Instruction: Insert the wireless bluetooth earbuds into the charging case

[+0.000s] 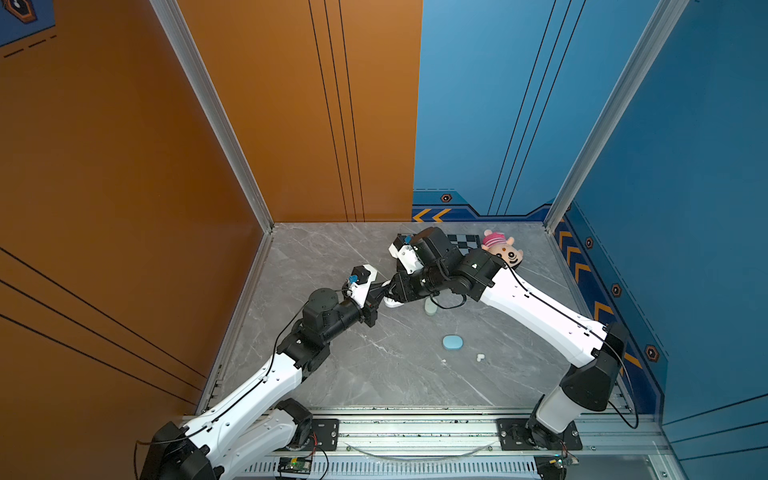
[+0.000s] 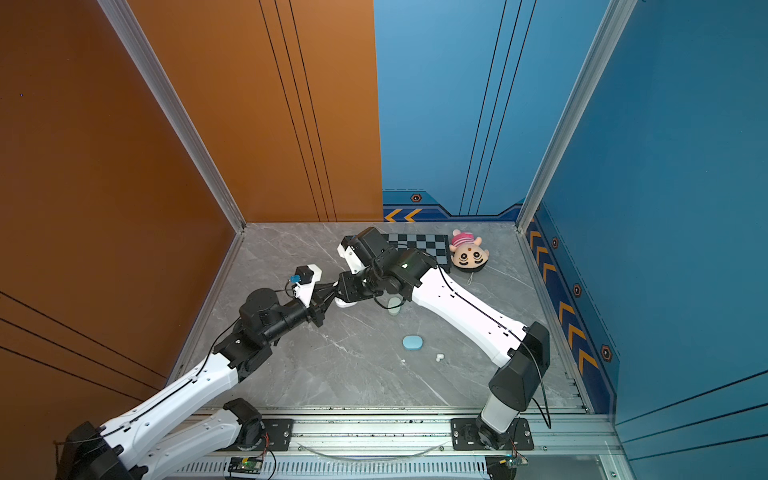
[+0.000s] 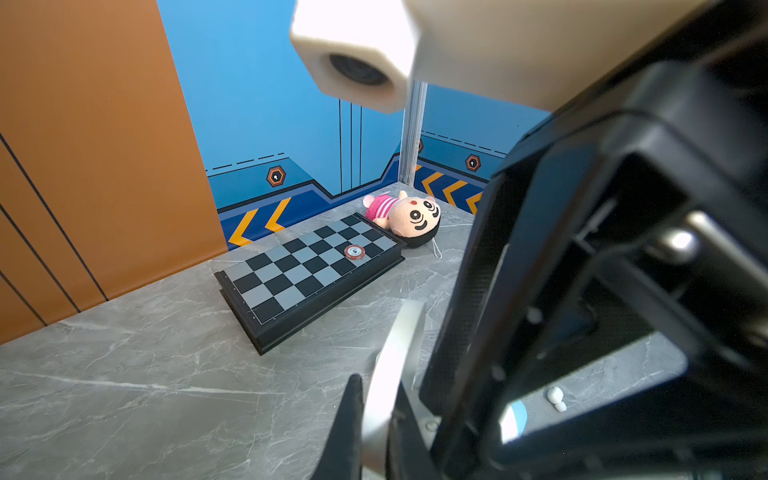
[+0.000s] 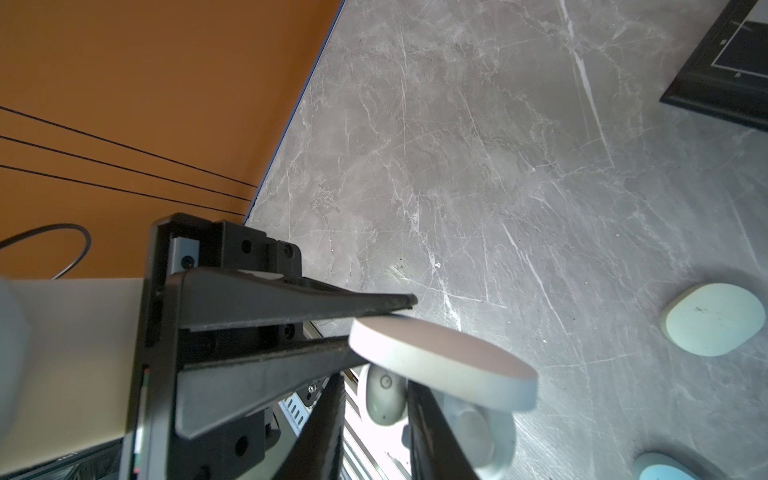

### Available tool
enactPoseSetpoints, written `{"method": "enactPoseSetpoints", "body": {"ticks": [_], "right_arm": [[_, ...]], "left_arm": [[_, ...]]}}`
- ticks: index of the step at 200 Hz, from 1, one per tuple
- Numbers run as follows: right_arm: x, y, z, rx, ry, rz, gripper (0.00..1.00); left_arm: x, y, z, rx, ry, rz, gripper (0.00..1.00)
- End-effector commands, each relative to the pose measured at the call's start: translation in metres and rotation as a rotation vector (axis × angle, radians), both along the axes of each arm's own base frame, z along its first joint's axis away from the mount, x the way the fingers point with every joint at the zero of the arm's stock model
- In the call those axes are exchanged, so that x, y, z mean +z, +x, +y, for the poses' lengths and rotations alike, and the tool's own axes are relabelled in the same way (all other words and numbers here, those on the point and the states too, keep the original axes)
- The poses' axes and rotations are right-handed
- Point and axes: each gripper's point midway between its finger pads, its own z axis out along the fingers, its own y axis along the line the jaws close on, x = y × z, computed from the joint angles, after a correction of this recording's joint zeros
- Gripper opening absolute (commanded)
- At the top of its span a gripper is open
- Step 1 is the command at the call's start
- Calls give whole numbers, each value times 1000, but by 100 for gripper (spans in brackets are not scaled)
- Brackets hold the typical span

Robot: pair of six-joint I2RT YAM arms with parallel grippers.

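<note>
Both grippers meet over the middle of the table. My left gripper (image 3: 376, 388) is shut on the raised lid (image 4: 440, 365) of a white charging case (image 1: 392, 302), holding it open. In the right wrist view, my right gripper (image 4: 376, 401) is part open over a white earbud (image 4: 384, 399) in the case's base (image 4: 469, 436). Two more white earbuds (image 1: 480, 357) lie together on the table toward the front, and another tiny one (image 1: 444, 360) lies apart to their left. In both top views the arms hide the grip itself.
A pale green case (image 1: 431, 308) lies shut beside the right wrist. A blue case (image 1: 452, 342) lies nearer the front. A chessboard (image 3: 307, 270) with a red chip (image 3: 354, 251) and a plush doll (image 1: 500, 248) sit at the back wall.
</note>
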Motion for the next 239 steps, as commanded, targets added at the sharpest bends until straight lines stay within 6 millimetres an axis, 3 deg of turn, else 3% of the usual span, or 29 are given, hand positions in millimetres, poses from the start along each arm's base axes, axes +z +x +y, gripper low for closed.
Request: {"method": "enactPoseSetpoints", "body": {"ticks": [1, 66, 239], "right_arm": [[3, -12, -4, 3, 4, 20, 28], [2, -12, -8, -35, -17, 1, 20], [6, 5, -5, -192, 56, -22, 18]], "left_arm": [[21, -1, 1, 9, -20, -60, 0], [21, 2, 6, 37, -17, -64, 0], [30, 4, 9, 62, -46, -79, 0]]}}
